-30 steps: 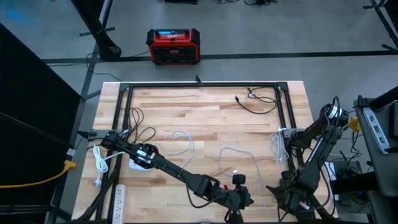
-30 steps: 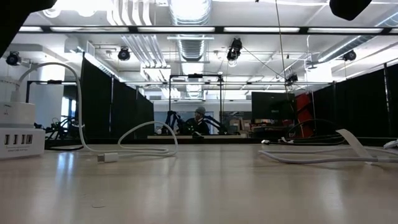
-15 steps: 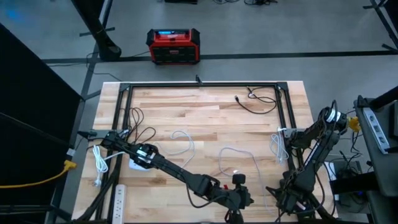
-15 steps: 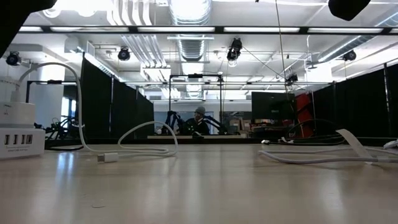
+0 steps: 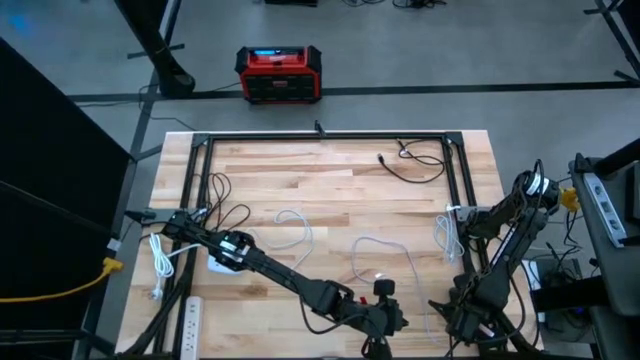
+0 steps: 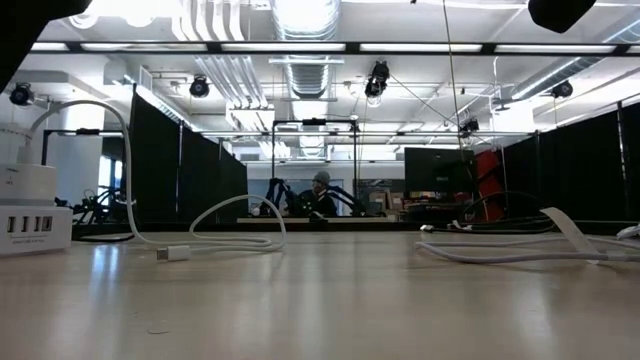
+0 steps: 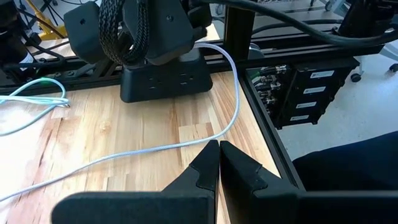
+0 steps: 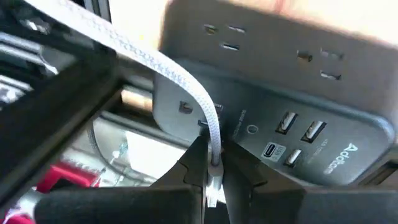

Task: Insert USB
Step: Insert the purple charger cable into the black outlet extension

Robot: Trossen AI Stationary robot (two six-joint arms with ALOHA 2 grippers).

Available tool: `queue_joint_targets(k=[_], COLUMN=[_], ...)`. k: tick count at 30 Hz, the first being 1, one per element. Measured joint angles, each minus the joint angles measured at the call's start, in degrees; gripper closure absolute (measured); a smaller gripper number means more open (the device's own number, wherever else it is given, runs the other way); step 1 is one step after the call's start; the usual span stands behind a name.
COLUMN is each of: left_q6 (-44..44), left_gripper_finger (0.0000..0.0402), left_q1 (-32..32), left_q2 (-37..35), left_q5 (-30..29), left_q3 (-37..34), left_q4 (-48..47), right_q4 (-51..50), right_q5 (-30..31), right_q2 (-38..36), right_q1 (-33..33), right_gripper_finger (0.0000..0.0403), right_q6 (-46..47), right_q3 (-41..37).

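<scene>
Gripping a white braided cable [image 8: 186,87] near its plug, the right gripper [image 8: 209,163] is pinching it between nearly closed fingers, the plug end sitting at the centre of the right wrist frame right in front of a dark power strip [image 8: 292,87] with USB ports [image 8: 300,132]; whether the plug is touching the strip cannot be told. In the high view this gripper [image 5: 457,214] is hanging at the right edge of the wooden table [image 5: 330,190], by the black frame post. The left gripper [image 7: 218,163] is resting with its fingers pressed fully together, holding nothing, above the boards at the bottom centre of the left wrist frame, with a white cable [image 7: 155,148] lying just ahead. Compared with the earlier high frames, the right arm's elbow is shifting very slightly and its gripper has moved a little lower; everything else is staying where it was.
</scene>
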Motion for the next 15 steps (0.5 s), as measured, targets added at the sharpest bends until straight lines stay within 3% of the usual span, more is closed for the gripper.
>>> queue_joint_targets(k=[6, 15], left_q6=[0.0, 0.0], left_gripper_finger=[0.0402, 0.0402], left_q1=[0.0, -0.1], left_q2=[0.0, 0.0], left_q5=[0.0, 0.0], left_q3=[0.0, 0.0], left_q4=[0.2, 0.2], right_q4=[-0.4, -2.9], right_q5=[7.7, 10.4], right_q2=[0.1, 0.0], right_q1=[-1.6, -2.7], right_gripper_finger=[0.0386, 0.0386], right_q6=[-2.6, -4.8], right_q3=[2.8, 3.2])
